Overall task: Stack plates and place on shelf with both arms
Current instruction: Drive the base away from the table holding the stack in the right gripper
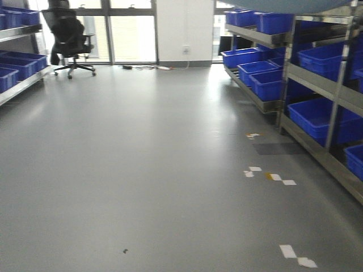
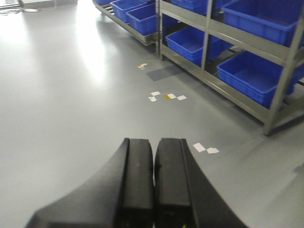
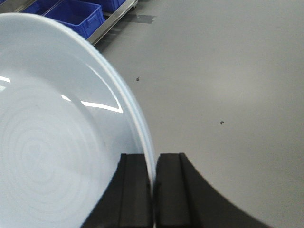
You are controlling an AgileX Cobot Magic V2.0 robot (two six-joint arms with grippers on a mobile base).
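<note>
Our right arm's fingers (image 3: 140, 173) pinch the thin raised rim of a glossy, pale bluish-white round plate (image 3: 52, 142), whose shallow disc spreads leftward from them, filling the frame's left half. Our left arm's fingers (image 2: 142, 164) are pressed together, empty. The brushed stainless-steel shelf (image 2: 247, 42), loaded with blue plastic crates (image 2: 259, 76), lies at their upper right.

The plate (image 3: 52, 142) runs off the left and bottom edges of the right wrist view; whether a second lies under it cannot be told. Its rim disappears between the fingers of the right end effector (image 3: 154, 164). A pale curved edge (image 1: 295, 4) is cut by the front view's top border. On the floor (image 3: 237, 57), dark specks (image 3: 222, 123) are too small to name.
</note>
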